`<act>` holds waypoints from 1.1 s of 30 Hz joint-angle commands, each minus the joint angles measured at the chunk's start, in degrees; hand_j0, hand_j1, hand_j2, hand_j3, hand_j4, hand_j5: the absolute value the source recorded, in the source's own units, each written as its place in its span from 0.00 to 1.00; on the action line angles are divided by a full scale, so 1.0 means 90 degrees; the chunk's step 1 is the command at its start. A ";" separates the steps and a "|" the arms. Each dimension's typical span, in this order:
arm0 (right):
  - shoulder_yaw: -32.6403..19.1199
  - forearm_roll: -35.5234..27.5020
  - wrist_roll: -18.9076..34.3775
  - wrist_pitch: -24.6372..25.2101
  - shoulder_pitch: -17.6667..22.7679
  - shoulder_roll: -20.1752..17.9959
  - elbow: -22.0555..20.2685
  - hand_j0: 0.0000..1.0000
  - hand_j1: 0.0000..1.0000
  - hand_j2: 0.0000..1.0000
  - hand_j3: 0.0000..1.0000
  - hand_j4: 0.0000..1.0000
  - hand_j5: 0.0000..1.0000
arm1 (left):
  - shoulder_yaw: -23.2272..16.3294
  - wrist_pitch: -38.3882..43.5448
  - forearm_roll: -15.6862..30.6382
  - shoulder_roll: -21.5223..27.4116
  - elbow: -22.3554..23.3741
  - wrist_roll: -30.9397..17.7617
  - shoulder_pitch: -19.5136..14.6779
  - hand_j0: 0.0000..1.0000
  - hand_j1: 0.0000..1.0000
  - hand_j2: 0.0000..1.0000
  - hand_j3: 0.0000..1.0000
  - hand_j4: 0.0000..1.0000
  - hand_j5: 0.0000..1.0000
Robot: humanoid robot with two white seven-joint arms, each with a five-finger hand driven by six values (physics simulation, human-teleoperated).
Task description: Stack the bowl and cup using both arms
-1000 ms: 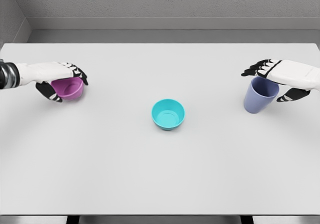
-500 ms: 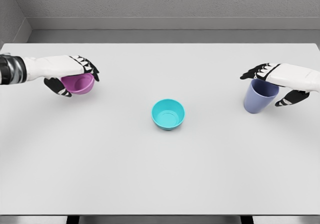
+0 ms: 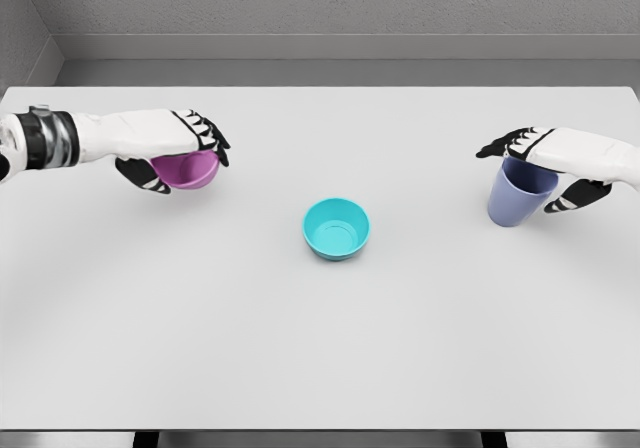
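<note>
Teal was the colour of the bowl (image 3: 337, 228) that sat upright at the middle of the pale counter (image 3: 320, 348), mouth up, with nothing inside it that I could see. My left hand (image 3: 172, 148) came in from the left edge and was curled over the rim of a purple bowl (image 3: 186, 169), fingers over the top and thumb below, gripping it; the bowl's mouth faced up and looked a little tilted, and I could not tell whether it touched the counter. What lay in it was hidden by the hand. Well apart on the right, a blue cup (image 3: 517, 194) stood upright on the counter, its long axis vertical. My right hand (image 3: 552, 160) covered its mouth, fingers at the far rim and thumb on the near side, not yet closed around it.
</note>
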 commanded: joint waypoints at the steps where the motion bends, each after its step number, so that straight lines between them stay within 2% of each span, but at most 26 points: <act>1: -0.0005 -0.0028 -0.0002 0.0012 0.0000 0.0029 0.0038 1.00 1.00 1.00 1.00 1.00 1.00 | -0.0006 0.0015 0.0018 -0.0071 -0.0101 0.0005 0.0000 0.66 0.66 0.66 0.66 0.66 0.66; 10: 0.0151 0.0002 -0.0002 0.0012 -0.0039 0.0204 0.0204 1.00 1.00 1.00 1.00 1.00 1.00 | -0.0055 0.0015 -0.0020 -0.0423 -0.0189 0.0005 -0.0059 0.66 0.66 0.66 0.66 0.66 0.66; 16: 0.0171 0.0002 -0.0002 0.0012 -0.0049 0.0205 0.0243 1.00 1.00 1.00 1.00 1.00 1.00 | -0.0103 0.0025 -0.0206 -0.0647 -0.0433 0.0005 -0.0049 0.66 0.66 0.66 0.66 0.66 0.66; 25: 0.0220 0.0002 -0.0002 0.0012 -0.0088 0.0214 0.0390 1.00 1.00 1.00 1.00 1.00 1.00 | -0.0191 0.0015 -0.0294 -0.0950 -0.0443 0.0005 -0.0059 0.66 0.66 0.66 0.66 0.66 0.66; 28: 0.0229 0.0011 -0.0002 0.0012 -0.0088 0.0263 0.0439 1.00 1.00 1.00 1.00 1.00 1.00 | -0.0318 0.0025 -0.0528 -0.1165 -0.0462 0.0005 -0.0059 0.66 0.66 0.66 0.66 0.66 0.66; 33: 0.0229 0.0021 0.0007 0.0012 -0.0088 0.0332 0.0507 1.00 1.00 1.00 1.00 1.00 1.00 | -0.0465 0.0025 -0.0587 -0.1360 -0.0462 0.0005 -0.0098 0.66 0.66 0.66 0.66 0.66 0.66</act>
